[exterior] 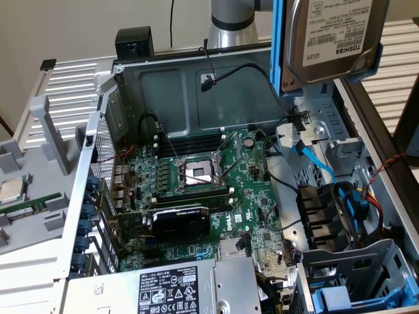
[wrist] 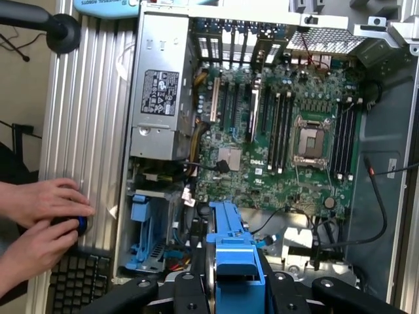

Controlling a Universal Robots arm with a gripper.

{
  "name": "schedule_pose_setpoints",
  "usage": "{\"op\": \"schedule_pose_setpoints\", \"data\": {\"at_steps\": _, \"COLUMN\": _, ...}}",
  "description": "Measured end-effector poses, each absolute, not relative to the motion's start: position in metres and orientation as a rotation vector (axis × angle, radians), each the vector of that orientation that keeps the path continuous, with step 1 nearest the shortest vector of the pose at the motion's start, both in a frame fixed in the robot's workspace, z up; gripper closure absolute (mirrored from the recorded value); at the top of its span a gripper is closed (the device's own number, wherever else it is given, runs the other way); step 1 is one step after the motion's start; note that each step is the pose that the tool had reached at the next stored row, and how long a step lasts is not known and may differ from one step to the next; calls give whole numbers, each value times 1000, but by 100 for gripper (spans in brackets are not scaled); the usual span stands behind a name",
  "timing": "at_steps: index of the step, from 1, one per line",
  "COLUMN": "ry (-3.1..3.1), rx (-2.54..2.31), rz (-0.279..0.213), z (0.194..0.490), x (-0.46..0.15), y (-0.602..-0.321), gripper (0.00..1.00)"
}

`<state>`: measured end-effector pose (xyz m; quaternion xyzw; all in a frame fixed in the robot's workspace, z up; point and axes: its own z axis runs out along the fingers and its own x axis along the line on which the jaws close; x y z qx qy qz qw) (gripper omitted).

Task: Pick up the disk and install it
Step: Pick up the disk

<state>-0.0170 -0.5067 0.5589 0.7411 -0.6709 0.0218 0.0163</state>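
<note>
claw: pinching silver-grey rectangular disk in blue plastic frame; disk: aloft above open grey metal computer case

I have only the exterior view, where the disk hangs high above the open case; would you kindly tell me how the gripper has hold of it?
Observer: In the wrist view the gripper is closed on the disk, which is seen edge-on, with black fingers on either side of its blue carrier frame.
Operator: Thank you. Is anyone near the machine?
Observer: Yes. A person's hands rest by a keyboard, on the ribbed grey surface outside the case, on the power supply side.
</note>
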Motion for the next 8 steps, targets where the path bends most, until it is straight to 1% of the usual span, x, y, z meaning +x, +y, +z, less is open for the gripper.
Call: {"op": "schedule_pose_setpoints", "data": {"at_steps": 8, "ry": -2093, "rx": 2312, "rz": 54, "z": 564, "x": -11, "y": -515, "gripper": 63}}
